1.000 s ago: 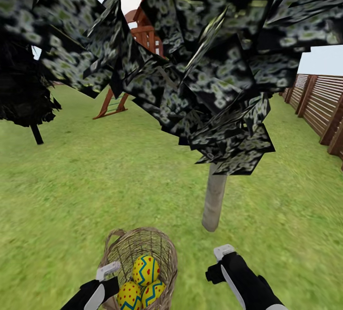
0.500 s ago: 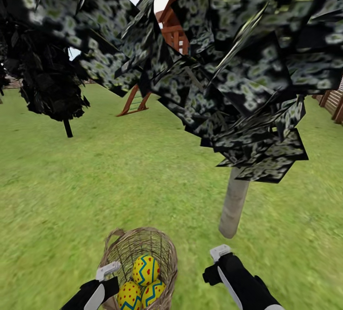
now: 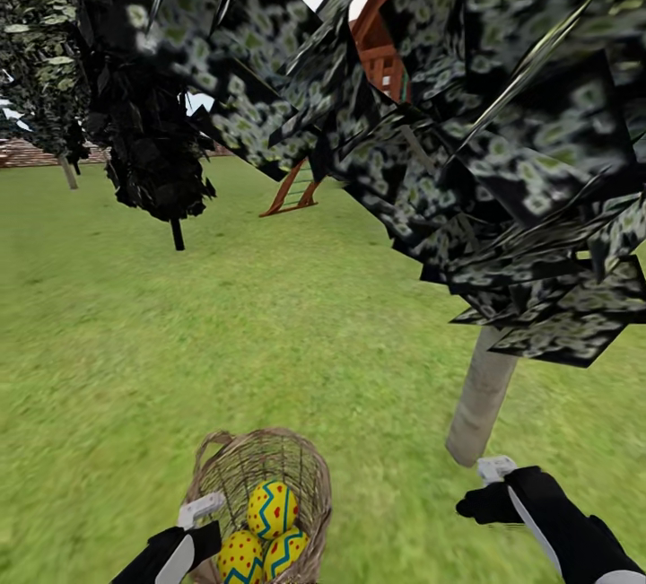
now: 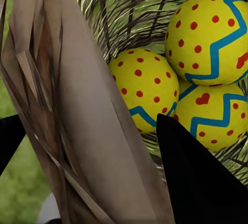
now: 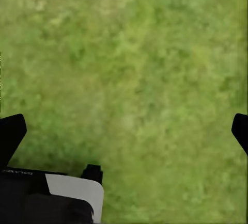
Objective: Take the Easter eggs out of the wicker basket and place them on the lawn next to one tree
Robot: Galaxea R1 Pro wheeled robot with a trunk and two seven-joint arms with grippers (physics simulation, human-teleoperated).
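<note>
You have the wicker basket [image 3: 265, 485] hanging from your left gripper [image 3: 203, 509], which is clenched on the handle: in the left wrist view the wrapped handle runs between the two dark fingers, one either side of it. All three Easter eggs [image 3: 272, 509] lie inside, packed together at the bottom and touching one another, so none has been taken out yet. Carrying the whole basket this way looks like a means of bringing every egg to the same tree at once, instead of three separate trips. That tree [image 3: 482, 396] stands just ahead on your right, its grey-brown trunk rising from the lawn [image 3: 269, 333] into dark foliage that hangs low across the head view. Your right gripper [image 3: 495, 469] sits close to the foot of the trunk with nothing in it; in the right wrist view its fingers [image 5: 11, 133] stand wide apart with bare grass between them, released and ready. The playset [image 3: 377, 55] and another, darker tree [image 3: 152, 144] stand well apart across the grass. The next job, as I judge it, is to lift the eggs out one by one and set them beside this trunk.
</note>
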